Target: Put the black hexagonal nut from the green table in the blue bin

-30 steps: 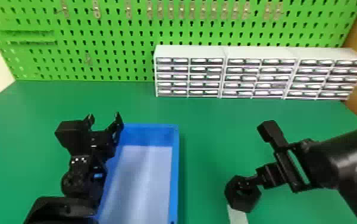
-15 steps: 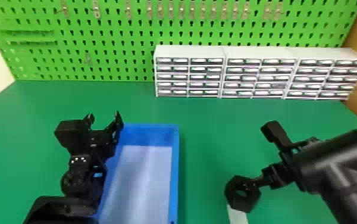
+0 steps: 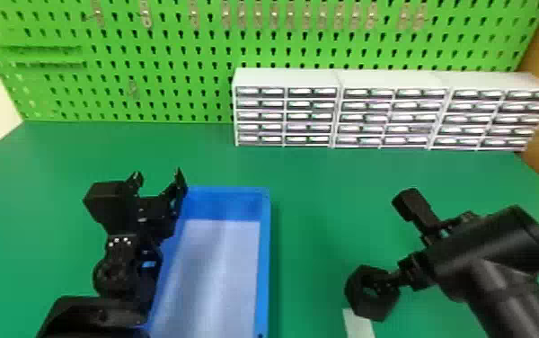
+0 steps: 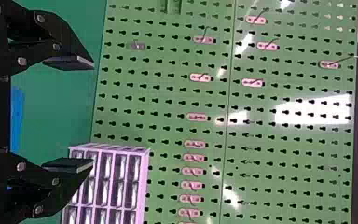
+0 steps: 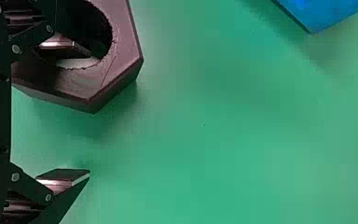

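The left gripper stands open above the blue bin's left edge; in the left wrist view the left gripper has nothing between its spread fingers. The right gripper is at the black hexagonal nut, right of the blue bin. In the right wrist view one finger of the right gripper reaches into the hole of the nut. Its other finger stands well apart outside the nut, so the gripper is open. A corner of the bin shows farther off.
A pale strip lies on the green table beside the nut. White drawer cabinets line the back right, before a green pegboard. The bin's light floor bears nothing visible.
My right wrist and forearm have turned and shifted, while the fingers have stayed around the nut. The nut has shifted slightly right; the bin and my left arm keep their places.
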